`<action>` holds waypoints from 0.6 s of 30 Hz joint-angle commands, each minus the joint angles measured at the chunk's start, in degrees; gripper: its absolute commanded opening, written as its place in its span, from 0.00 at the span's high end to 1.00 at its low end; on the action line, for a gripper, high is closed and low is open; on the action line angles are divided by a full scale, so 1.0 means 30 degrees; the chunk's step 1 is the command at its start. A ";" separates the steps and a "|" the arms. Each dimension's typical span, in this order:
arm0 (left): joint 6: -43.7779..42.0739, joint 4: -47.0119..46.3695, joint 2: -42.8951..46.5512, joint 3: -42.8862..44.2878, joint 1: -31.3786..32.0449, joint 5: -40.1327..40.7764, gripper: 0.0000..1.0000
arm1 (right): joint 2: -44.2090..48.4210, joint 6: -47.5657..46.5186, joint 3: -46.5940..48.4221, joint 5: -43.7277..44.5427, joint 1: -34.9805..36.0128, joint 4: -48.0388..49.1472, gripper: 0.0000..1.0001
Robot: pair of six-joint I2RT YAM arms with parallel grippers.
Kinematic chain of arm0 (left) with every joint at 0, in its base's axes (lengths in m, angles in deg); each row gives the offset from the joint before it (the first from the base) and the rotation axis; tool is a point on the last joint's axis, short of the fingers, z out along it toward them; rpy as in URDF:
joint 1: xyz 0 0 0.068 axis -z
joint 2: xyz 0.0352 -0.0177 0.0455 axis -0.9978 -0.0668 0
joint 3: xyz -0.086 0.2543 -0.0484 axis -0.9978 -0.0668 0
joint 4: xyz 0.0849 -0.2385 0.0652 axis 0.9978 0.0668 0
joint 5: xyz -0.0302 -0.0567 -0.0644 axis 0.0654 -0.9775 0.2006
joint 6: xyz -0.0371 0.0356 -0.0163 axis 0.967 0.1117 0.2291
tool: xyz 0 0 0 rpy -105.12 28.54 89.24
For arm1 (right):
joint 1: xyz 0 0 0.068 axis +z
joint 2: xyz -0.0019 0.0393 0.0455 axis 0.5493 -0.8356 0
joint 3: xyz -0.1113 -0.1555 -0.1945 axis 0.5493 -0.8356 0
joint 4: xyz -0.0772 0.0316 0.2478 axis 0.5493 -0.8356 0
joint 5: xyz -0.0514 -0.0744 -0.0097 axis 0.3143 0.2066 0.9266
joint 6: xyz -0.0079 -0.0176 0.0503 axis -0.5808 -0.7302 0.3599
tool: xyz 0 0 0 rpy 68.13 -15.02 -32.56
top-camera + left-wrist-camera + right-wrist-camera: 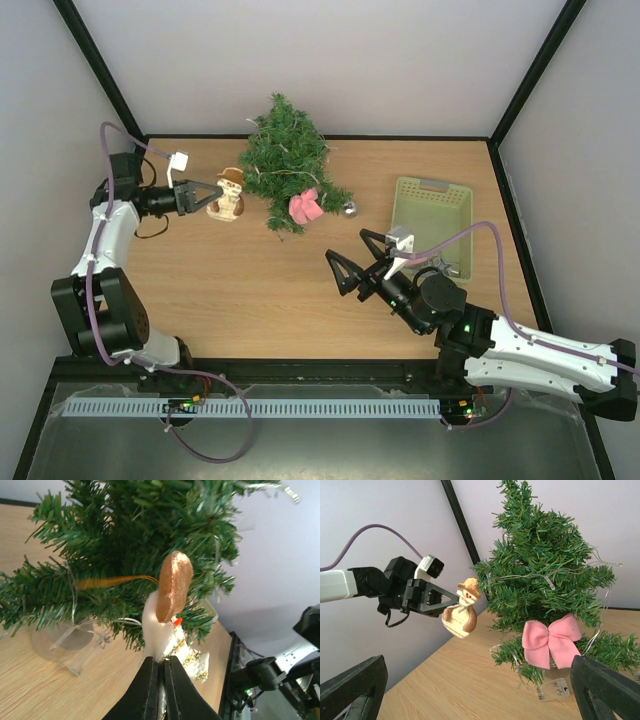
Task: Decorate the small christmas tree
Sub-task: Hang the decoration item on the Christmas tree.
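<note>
Wooden worktop point(260, 300) with a tree, a basket and a bauble

The small christmas tree point(283, 150) stands upright at the middle of the far edge, with a clear plastic box point(552, 690) at its foot. A silver bauble point(349, 208) lies just right of the tree. A pale green basket point(397, 225) sits by the right edge.

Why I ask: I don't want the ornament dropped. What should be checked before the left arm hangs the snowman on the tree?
1. Left gripper shut on the brown-hatted snowman ornament: ok.
2. Snowman's gold cord loop over a branch: cannot tell.
3. Small dark-green christmas tree upright: ok.
4. Right gripper open, clear of the tree: ok.
5. Pink fabric bow seated on the tree: ok.
</note>
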 commanded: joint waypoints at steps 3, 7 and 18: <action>-0.2983 0.3623 -0.0298 0.1202 0.0549 0.2270 0.98 | 0.0177 0.0051 0.0699 -0.0071 0.0122 -0.0453 0.02; -0.2767 0.3234 0.0222 0.0778 0.0553 0.3007 0.98 | 0.0072 0.0027 0.0997 -0.0011 0.0124 -0.0728 0.02; -0.3841 0.2612 0.3534 0.0039 0.0600 0.4150 0.98 | -0.0148 -0.0014 0.1330 0.0047 0.0128 -0.1172 0.02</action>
